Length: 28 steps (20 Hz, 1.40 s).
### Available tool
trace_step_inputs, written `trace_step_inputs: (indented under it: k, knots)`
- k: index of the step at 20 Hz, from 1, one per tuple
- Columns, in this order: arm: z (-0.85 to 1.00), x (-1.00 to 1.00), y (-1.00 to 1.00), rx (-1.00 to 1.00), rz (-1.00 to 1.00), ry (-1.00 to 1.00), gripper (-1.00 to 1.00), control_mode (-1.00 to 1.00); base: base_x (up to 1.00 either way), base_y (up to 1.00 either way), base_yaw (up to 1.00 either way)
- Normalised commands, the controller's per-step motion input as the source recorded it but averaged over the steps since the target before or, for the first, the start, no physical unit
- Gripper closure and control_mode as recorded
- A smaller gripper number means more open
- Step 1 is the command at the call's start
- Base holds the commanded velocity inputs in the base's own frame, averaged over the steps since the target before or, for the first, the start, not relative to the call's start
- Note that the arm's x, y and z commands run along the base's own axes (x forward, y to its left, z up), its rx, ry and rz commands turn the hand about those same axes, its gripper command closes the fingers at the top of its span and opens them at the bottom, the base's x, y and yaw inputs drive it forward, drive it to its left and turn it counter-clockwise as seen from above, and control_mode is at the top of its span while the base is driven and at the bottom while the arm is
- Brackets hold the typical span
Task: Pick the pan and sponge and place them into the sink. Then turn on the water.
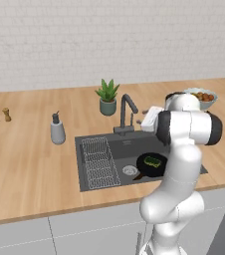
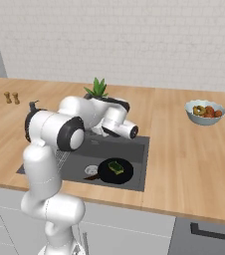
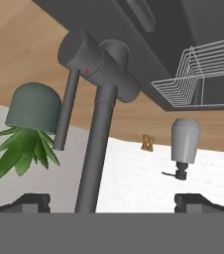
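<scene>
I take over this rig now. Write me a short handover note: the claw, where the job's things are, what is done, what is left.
Claw: open, empty, facing the faucet up close in the hand view.
Pan: in the sink, beside the drain.
Sponge: lying on the pan.
Done: both things are in the sink.
Left: turn on the water at the faucet; no water is visible yet.

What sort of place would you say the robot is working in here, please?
A simulated kitchen, most likely: a wooden counter with a recessed sink and gooseneck faucet, a frying pan in the basin, and a fruit bowl.
</scene>
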Motion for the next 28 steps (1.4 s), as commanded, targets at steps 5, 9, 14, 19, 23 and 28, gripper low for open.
trace_step_inputs:
  k: [5,9,14,19,23,28]
  knots:
    - [-0.02,0.13,0.09,0.00,0.15,0.00,-1.00,-1.00,0.00,0.00,0.00]
    - [-0.13,0.05,0.23,0.00,0.14,0.00,-1.00,-1.00,0.00,0.00,0.00]
    - [-0.22,0.27,0.01,0.00,0.12,0.06,-1.00,-1.00,0.00,0.00,0.00]
    - [-0.04,0.38,-0.01,0.00,0.05,0.04,-1.00,-1.00,0.00,0.00,0.00]
    - [0.00,0.39,0.00,0.00,0.02,0.01,-1.00,-1.00,0.00,0.00,0.00]
    - [-0.17,0.22,0.00,0.00,0.03,0.02,-1.00,-1.00,0.00,0.00,0.00]
